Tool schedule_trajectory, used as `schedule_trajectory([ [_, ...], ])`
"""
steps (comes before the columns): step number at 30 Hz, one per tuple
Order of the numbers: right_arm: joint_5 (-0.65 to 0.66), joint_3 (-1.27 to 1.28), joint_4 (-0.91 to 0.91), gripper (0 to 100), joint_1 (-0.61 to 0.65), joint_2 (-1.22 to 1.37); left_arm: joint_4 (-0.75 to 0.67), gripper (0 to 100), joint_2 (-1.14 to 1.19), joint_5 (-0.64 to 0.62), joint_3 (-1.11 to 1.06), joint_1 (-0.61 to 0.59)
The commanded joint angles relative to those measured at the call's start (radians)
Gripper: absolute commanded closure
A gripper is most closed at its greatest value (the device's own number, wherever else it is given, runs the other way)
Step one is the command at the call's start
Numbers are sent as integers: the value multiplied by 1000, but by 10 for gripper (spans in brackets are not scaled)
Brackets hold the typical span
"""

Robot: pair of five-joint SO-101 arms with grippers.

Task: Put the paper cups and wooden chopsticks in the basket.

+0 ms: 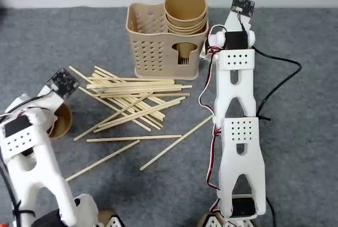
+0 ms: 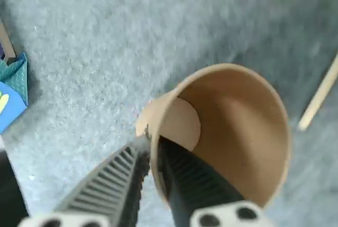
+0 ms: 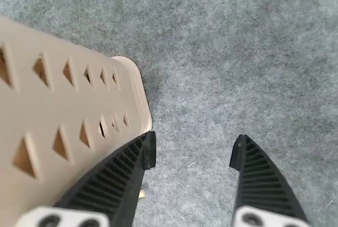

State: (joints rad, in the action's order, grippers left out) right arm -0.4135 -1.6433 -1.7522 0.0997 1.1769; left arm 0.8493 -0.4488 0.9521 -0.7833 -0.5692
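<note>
Working outward from the near edge, I had the left gripper (image 2: 151, 147) clamped on the wall of a paper cup (image 2: 237, 126), one finger inside the rim and one outside, close to the left edge of the tabletop (image 1: 296, 148). I could not tell whether the cup rested on the surface or hung just above it. I judged this cup picked up but not yet delivered.

Past it, across the middle of the tabletop, the wooden chopsticks (image 1: 134, 97) lay in a loose, crossed heap, with a few strays nearer me. As far as I could see none were in the basket (image 1: 150, 53), so that whole part was left to do.

Farther on, the right gripper (image 3: 195, 148) hung spread and empty just beside the basket's right wall. The basket stood near the far edge, holding a stack of cups (image 1: 186, 8) in its right half, so the cups looked mostly done.

For room, the basket's left half looked open. My line to it ran over the heap, so I would carry the cup high. The right arm crowded the basket's right side.
</note>
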Motion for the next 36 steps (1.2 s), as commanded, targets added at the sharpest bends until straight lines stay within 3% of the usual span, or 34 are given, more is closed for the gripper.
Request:
schedule_trajectory([
  [1,-11,-40,-38,753,-13,-24,-6,987,-49,-190,84,26],
  [11,-11,-41,-38,753,-90,-25,400,987,-58,-918,346,35],
  [19,-2,-40,-39,757,-171,-88,471,987,-58,-1045,587,72],
  [23,0,-40,-45,757,-182,-119,548,987,-48,-1154,840,141],
  [29,0,-40,-47,757,-177,-142,654,987,9,-1579,1182,284],
  [32,-2,-40,-47,757,-177,-147,684,987,43,-1718,1257,402],
  [36,-5,-40,-47,757,-180,-148,614,987,80,-1895,1308,542],
])
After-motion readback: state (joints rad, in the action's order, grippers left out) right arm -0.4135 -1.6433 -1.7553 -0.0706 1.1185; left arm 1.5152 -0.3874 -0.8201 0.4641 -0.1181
